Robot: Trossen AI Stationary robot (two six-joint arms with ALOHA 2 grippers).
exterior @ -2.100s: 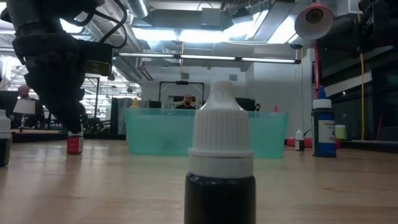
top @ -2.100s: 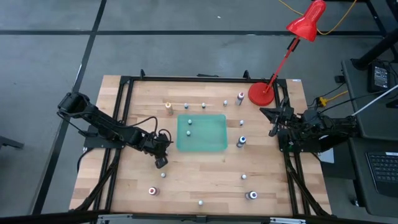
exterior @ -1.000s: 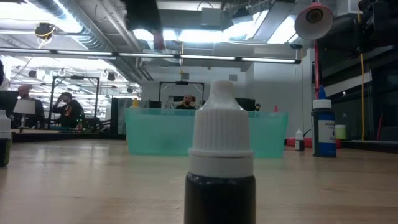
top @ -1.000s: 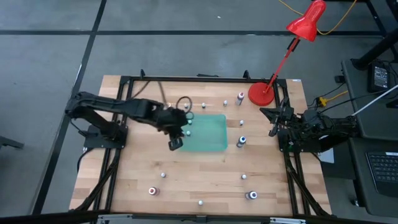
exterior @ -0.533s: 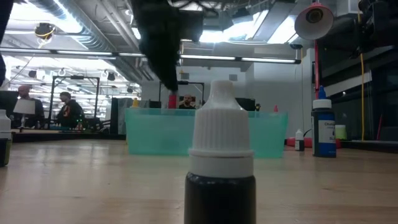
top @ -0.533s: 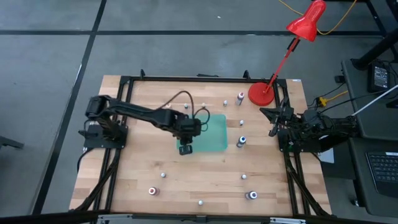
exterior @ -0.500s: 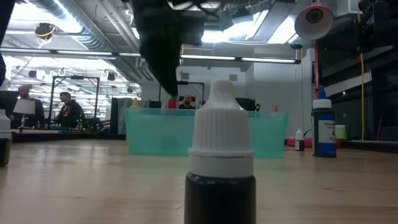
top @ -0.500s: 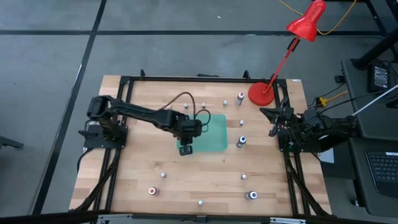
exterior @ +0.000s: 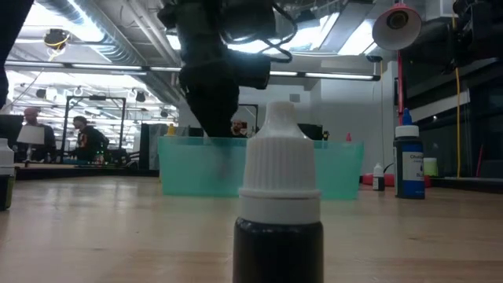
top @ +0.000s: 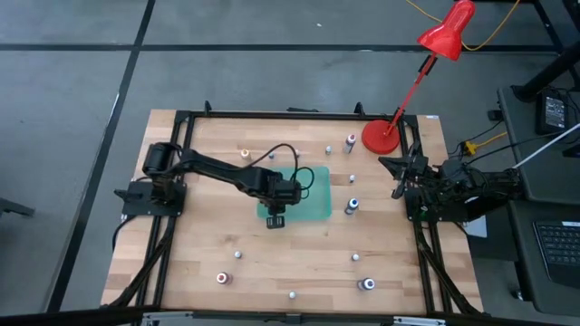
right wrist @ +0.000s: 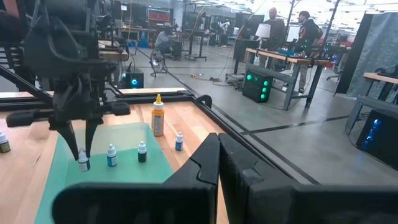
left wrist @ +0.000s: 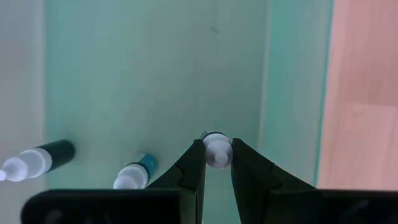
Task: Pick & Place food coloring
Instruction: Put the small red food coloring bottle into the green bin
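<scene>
One food coloring bottle [left wrist: 216, 150] stands upright, pinched between the left gripper [left wrist: 217, 163] fingers over the green tray's [top: 317, 181] near edge (right gripper [right wrist: 218, 155], closed, waits at the desk's right edge).

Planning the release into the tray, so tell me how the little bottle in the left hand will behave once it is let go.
The bottle looks rigid and light, pinched at its white cap by the left hand over the green tray. Narrow and tall for its base, it may tip if nudged. Round-bodied, it would probably roll once down, though the tray's rim should stop it.
</scene>
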